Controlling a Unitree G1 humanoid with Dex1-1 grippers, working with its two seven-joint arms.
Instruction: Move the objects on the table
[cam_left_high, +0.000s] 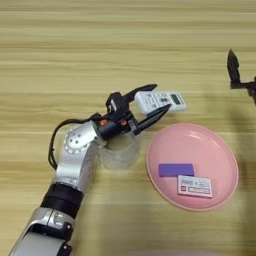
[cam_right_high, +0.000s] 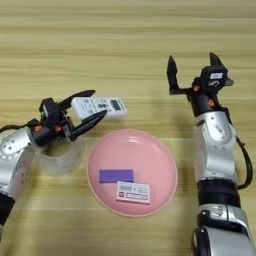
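Remote control (cam_right_high: 98, 107) — held above the worktop (cam_left_high: 75, 50), long axis left-right, just far-left of the pink plate (cam_right_high: 165, 150). Left pincer (cam_left_high: 152, 100) — fingers clenched on its left end. Right pincer (cam_right_high: 195, 67) — released, well apart on the right.

Bare light wood-grain tabletop (cam_right_high: 125, 45) lies open ahead of me; the round pink plate (cam_right_high: 162, 155) fills the middle; a clear tape roll (cam_right_high: 60, 157) sits under my left wrist, crowding that side.

Remote control (cam_right_high: 98, 106) behind plate (cam_right_high: 165, 155); box (cam_right_high: 133, 192) and block (cam_right_high: 116, 175) on it.
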